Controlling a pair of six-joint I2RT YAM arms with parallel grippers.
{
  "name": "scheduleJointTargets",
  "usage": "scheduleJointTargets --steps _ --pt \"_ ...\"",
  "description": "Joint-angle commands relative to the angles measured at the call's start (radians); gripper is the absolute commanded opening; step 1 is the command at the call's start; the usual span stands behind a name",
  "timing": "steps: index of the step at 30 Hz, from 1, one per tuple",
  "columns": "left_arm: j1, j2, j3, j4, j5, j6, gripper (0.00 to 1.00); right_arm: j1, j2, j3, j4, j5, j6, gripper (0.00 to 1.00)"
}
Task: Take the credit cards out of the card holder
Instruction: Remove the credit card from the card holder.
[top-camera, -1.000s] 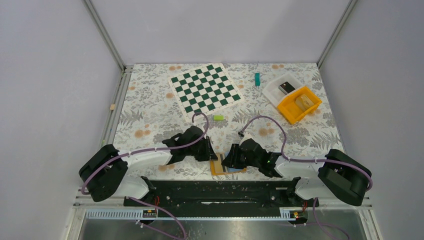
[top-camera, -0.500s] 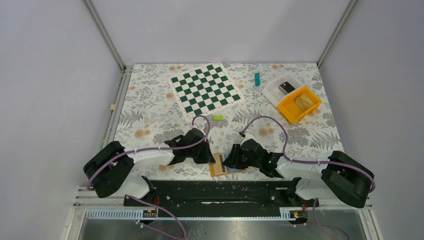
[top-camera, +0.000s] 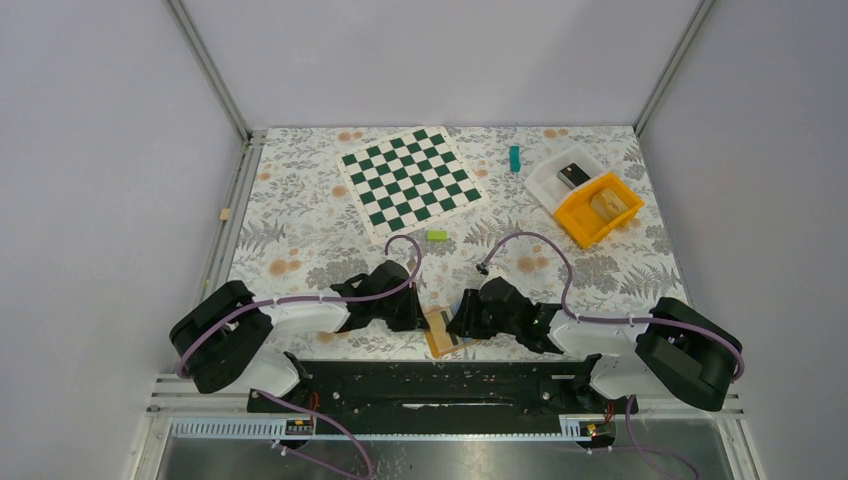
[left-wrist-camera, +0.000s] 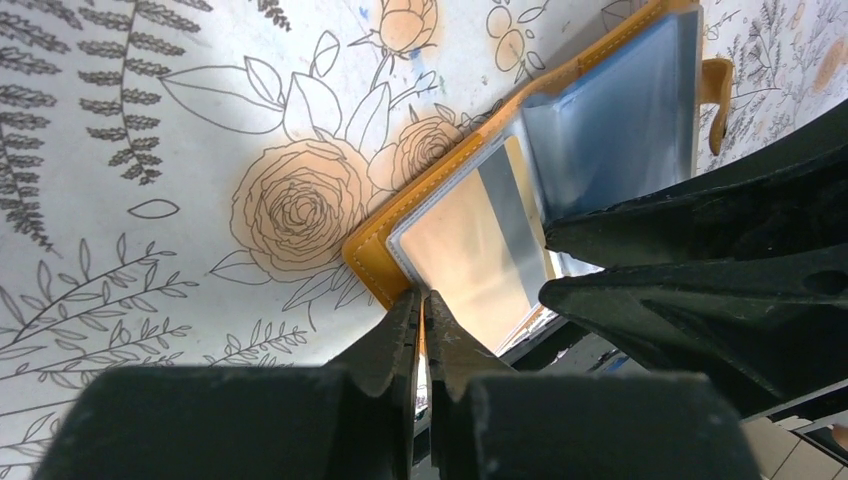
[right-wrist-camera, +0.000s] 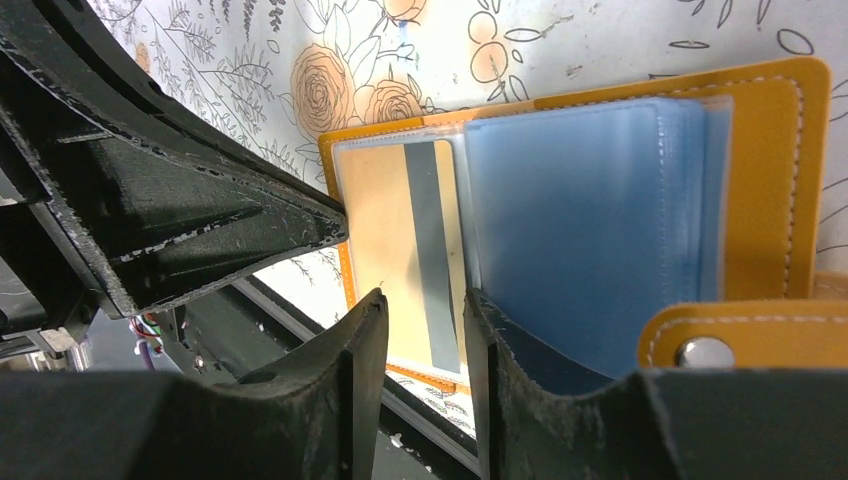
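**Holder pinned, no card gripped yet**

Floral-printed cloth covers the table, with grey walls behind. At its near edge, between the two arms, lies the small flat orange card holder (top-camera: 447, 335), folded open. The left gripper (left-wrist-camera: 421, 305) is pinched closed on the holder's orange left edge, seemingly pinning it down. The right gripper (right-wrist-camera: 425, 300) has its jaws parted, both fingers over the grey-striped end of a tan card that lies under a clear sleeve on the holder's left half. Nothing is clamped there. The light-blue plastic sleeves (right-wrist-camera: 580, 230) sit stacked on the right half, beside a snap tab (right-wrist-camera: 740, 345).

Risks, as I judge them:
- The left pinch holds only a thin edge, so a pull could drag or lift the whole holder.
- The right fingers might close on the sleeve rather than the card, or catch the blue stack.

Hard to tell:
- How many blue layers there are.
- Whether the right fingertips touch the tan card.

From overhead both grippers hide most of the holder
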Motion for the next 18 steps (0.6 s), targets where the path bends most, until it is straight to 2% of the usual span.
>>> scheduleJointTargets --steps 1,9,18 --pt "-0.005 0.041 -0.014 0.040 -0.016 0.012 0.06 -0.007 0.007 0.047 -0.050 0.034 -0.029 0.42" --pt "-0.006 0.057 -0.011 0.040 -0.017 0.013 0.04 -0.007 -0.016 0.068 -0.120 0.091 -0.082 0.47" --pt "-0.005 0.077 0.010 0.018 -0.020 0.019 0.03 -0.007 -0.047 0.086 -0.145 0.111 -0.147 0.48"
